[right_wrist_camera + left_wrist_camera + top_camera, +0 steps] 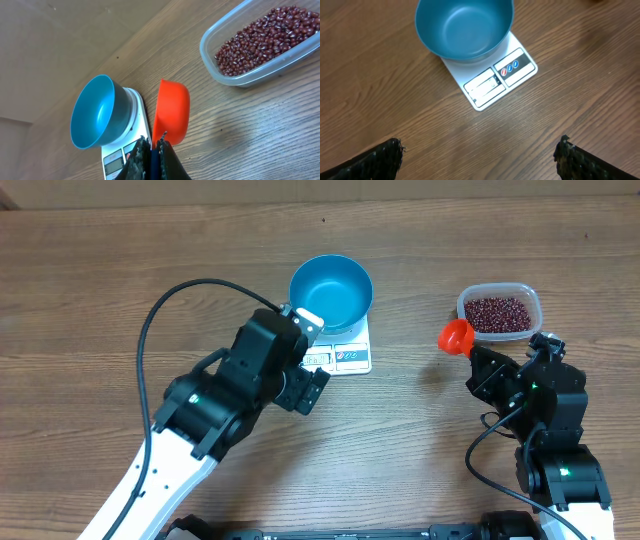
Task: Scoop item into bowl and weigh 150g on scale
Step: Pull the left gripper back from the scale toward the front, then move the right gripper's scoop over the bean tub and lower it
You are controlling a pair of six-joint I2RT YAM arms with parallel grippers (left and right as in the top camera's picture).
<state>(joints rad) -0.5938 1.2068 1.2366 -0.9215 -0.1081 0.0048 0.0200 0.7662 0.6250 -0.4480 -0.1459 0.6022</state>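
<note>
On the wood-grain worktop (90, 290), the left arm, black with a white lower link, reaches in from 7 o'clock of the scale (352, 358). The left claw (479, 146) stands wide open and holds nothing. Its two dark, rough-textured fingertips (387, 157) sit at the lower corners of the wrist view, apart from the scale. The scale is a flat white rectangle. Its grey display and printed buttons run along the edge at 6 o'clock of the bowl (331, 288). The bowl is round, deep, glossy blue plastic, and its smooth inside shows bare blue. It rests on the scale and covers the far part of the platform, at about 12 o'clock from the middle of the worktop. Further right is a smooth, rounded orange-red scoop (456, 336), gripped at its near end by the closed right claw (156, 145). The scoop is near the 8 o'clock corner of the tub (536, 304). This clear plastic, rounded-rectangular tub sits at 2 o'clock on the worktop. It holds the beans (498, 313), a loose heap of small, glossy, dark red-maroon grains.
</note>
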